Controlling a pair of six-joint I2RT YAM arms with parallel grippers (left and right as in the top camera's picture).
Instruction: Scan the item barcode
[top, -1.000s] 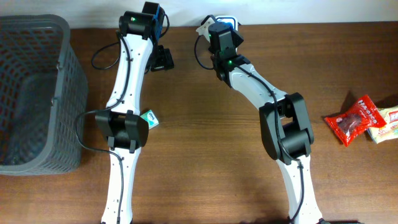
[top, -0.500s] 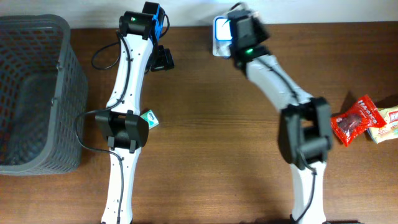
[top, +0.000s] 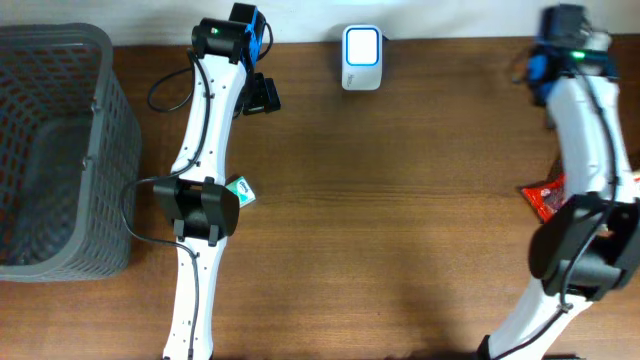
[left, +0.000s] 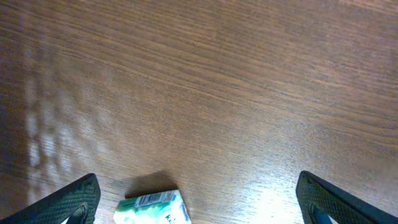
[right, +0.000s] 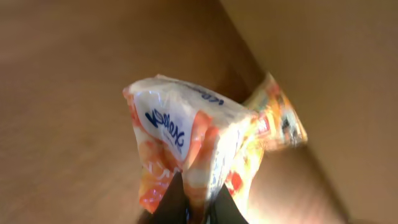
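Observation:
My right gripper (right: 196, 200) is shut on the lower edge of an orange-and-white tissue pack (right: 186, 140) with blue lettering, held above the table. No barcode shows on the pack. The right arm (top: 585, 130) reaches to the table's far right corner. The white barcode scanner (top: 361, 45) with its lit blue window stands at the back middle, well left of that arm. My left gripper (left: 196, 186) hangs open over bare wood. Below it lies a small green-and-white box (left: 152, 208) with a barcode strip on its edge.
A grey mesh basket (top: 60, 150) fills the left side. A red snack packet (top: 543, 196) lies at the right, partly under the right arm. An orange printed packet (right: 280, 118) shows behind the held pack. The green box (top: 241, 190) sits beside the left arm's elbow.
The right arm has swung from the scanner to the far right of the table, carrying the pack. The left arm has not moved.

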